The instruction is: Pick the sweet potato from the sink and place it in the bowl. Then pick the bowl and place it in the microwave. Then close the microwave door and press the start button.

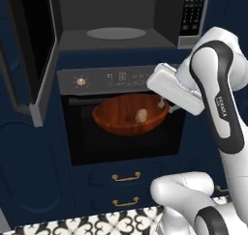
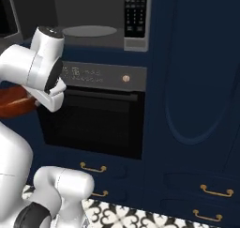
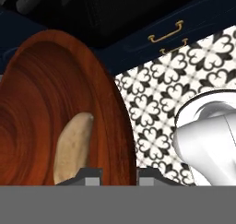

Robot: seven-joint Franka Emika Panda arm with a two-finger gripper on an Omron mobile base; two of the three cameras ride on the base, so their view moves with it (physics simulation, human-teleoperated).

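Now hand (image 3: 120, 172) grips bowl (image 1: 127, 114) rim, midair before oven (image 1: 123, 115); patterned tile floor (image 3: 161, 98).

Black oven (image 1: 121, 127) above brass-handled drawers (image 1: 127, 177), patterned floor (image 3: 184, 85).

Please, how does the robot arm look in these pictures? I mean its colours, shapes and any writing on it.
The arm has glossy white, rounded shells with dark grey bands at the joints. One band carries small white lettering, too small to read. The hand is a flat, white, boxy block, and the gripper ends in two small dark fingertips. No loose cables show.
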